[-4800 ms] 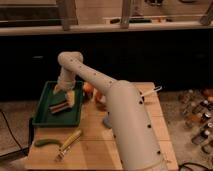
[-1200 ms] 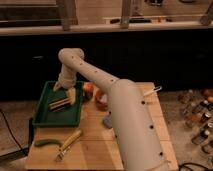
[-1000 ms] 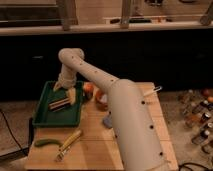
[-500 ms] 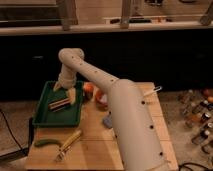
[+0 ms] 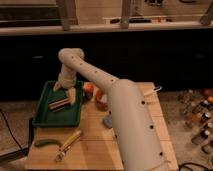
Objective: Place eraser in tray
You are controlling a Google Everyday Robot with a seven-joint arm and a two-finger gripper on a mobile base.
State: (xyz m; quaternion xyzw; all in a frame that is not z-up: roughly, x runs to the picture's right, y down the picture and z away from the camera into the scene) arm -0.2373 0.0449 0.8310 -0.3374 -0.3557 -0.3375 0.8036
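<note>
Gripper (image 5: 66, 90), mine: jaws wide, empty, above the green tray (image 5: 42, 117); eraser (image 5: 60, 104) inside, long axis left-right, right end angled rearward.

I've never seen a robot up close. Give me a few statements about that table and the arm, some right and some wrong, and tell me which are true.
1. The eraser lies inside the dark green tray. True.
2. The gripper is holding the yellow-handled brush. False: the gripper hangs open over the far part of the tray and holds nothing. The brush lies on the wooden table, in front of the tray.
3. The orange-and-white bowl stands in the tray. False: it stands on the table beside the tray.
4. The blue-grey block lies on the table, outside the tray. True.
</note>
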